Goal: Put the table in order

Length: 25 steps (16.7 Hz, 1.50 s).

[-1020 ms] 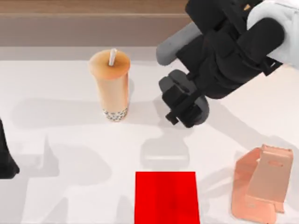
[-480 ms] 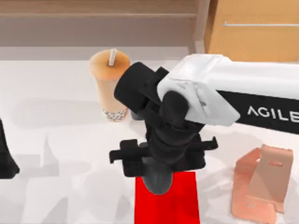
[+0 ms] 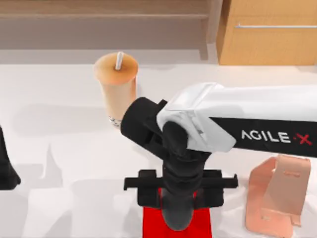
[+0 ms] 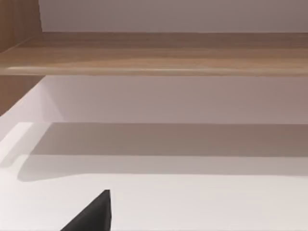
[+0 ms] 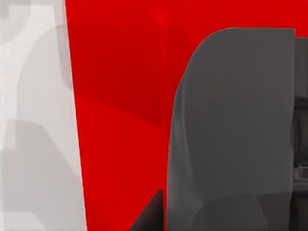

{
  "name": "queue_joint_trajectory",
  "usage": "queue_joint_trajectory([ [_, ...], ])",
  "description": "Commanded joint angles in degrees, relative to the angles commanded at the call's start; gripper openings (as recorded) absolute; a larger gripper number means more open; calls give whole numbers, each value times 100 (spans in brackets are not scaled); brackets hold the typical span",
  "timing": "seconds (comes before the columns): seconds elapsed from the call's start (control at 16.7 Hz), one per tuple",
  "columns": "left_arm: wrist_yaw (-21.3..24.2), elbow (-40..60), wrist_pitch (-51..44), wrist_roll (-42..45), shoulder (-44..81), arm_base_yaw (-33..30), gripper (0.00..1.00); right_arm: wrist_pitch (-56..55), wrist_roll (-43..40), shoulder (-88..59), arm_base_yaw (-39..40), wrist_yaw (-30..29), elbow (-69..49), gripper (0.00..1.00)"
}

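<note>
1. The table (image 3: 59, 163), a wide plain white smooth top, stretched under both arms and across the top view.
2. My right arm had swung from the rear right to the near middle within a second; I judged it was heading for the mat.
3. My right gripper (image 3: 178, 218) hung over the small bright red rectangular mat (image 3: 151, 225); I could not tell how its jaws stood.
4. The light-brown wooden cabinet (image 3: 267, 47) stood rear right.
5. The tall orange bubble-tea cup (image 3: 118, 87) and pink metal phone stand (image 3: 277, 196) waited untouched.
6. My left arm sat parked at the left edge.
</note>
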State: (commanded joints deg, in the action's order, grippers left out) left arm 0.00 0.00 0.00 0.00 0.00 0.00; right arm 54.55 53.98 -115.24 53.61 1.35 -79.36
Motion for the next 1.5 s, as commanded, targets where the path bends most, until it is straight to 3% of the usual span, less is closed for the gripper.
queue_joint_trajectory([
  [0.78, 0, 0, 0, 0, 0, 0, 100, -202, 3, -89, 1, -1, 113, 0],
  [1.5, 0, 0, 0, 0, 0, 0, 100, -202, 3, -89, 1, -1, 113, 90],
])
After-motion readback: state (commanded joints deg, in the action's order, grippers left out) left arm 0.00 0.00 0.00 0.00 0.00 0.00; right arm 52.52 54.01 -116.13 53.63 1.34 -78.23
